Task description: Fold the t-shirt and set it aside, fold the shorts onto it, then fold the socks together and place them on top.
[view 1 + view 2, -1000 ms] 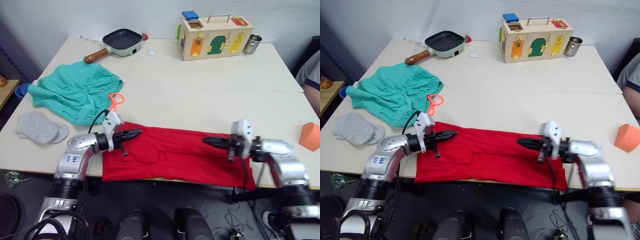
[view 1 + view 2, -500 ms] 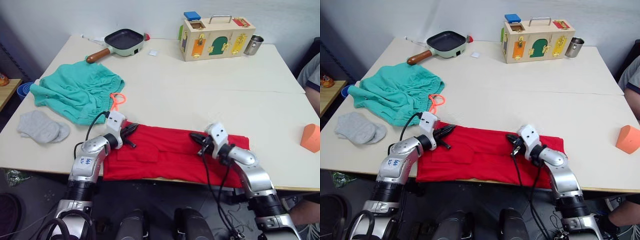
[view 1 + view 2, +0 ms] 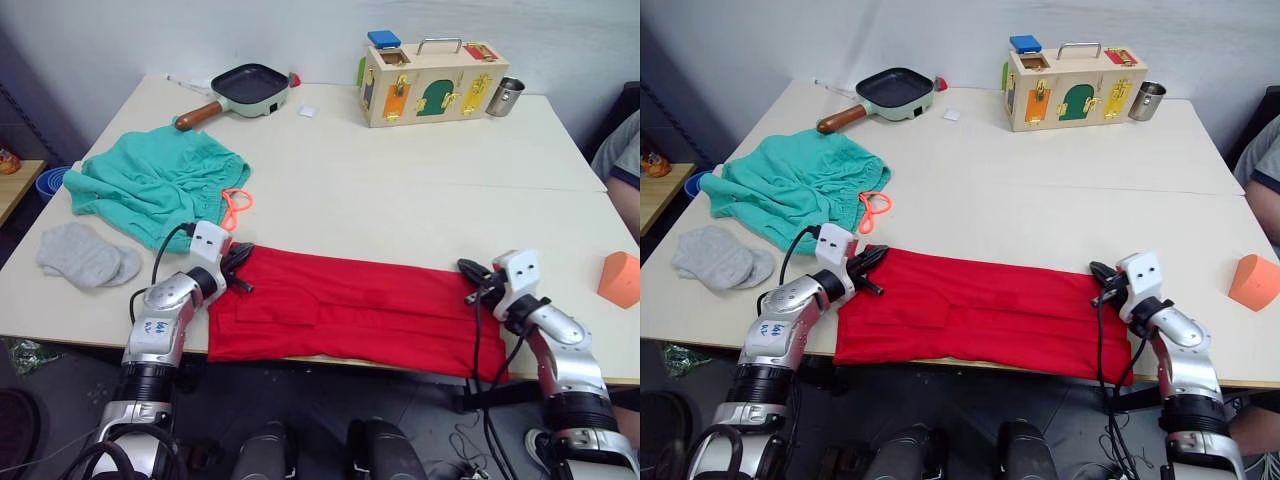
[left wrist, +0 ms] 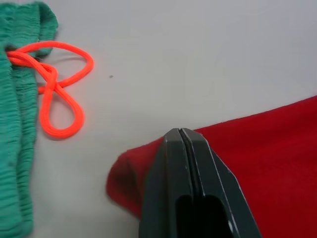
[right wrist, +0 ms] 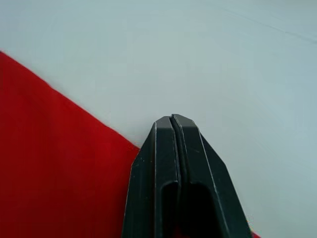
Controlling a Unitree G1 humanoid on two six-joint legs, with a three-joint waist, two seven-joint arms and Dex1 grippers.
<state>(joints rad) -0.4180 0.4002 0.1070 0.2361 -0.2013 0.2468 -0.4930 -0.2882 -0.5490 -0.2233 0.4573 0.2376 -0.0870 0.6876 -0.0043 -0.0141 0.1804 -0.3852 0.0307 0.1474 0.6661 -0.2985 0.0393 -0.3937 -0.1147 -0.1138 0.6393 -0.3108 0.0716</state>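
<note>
The red t-shirt (image 3: pixel 350 310) lies folded into a long band along the table's front edge. My left gripper (image 3: pixel 243 258) is shut, its tips resting at the band's far-left corner; the left wrist view shows the shut fingers (image 4: pixel 168 163) over that rumpled red corner (image 4: pixel 277 148). My right gripper (image 3: pixel 467 268) is shut at the far-right corner, tips right at the red edge (image 5: pixel 49 163) with bare table beyond. The teal shorts (image 3: pixel 150 190) lie crumpled at the left, orange drawstring (image 3: pixel 235 205) trailing toward the shirt. The grey socks (image 3: pixel 85 255) sit near the front-left edge.
A frying pan (image 3: pixel 245 85), a wooden latch box (image 3: pixel 430 75) and a metal cup (image 3: pixel 503 97) stand along the back. An orange block (image 3: pixel 620 278) sits at the right edge, with a person's sleeve (image 3: pixel 622 160) behind it.
My right gripper has swept from the right half of the shirt out to its far-right corner. The left gripper has slid a little left to the far-left corner. Both stayed shut.
</note>
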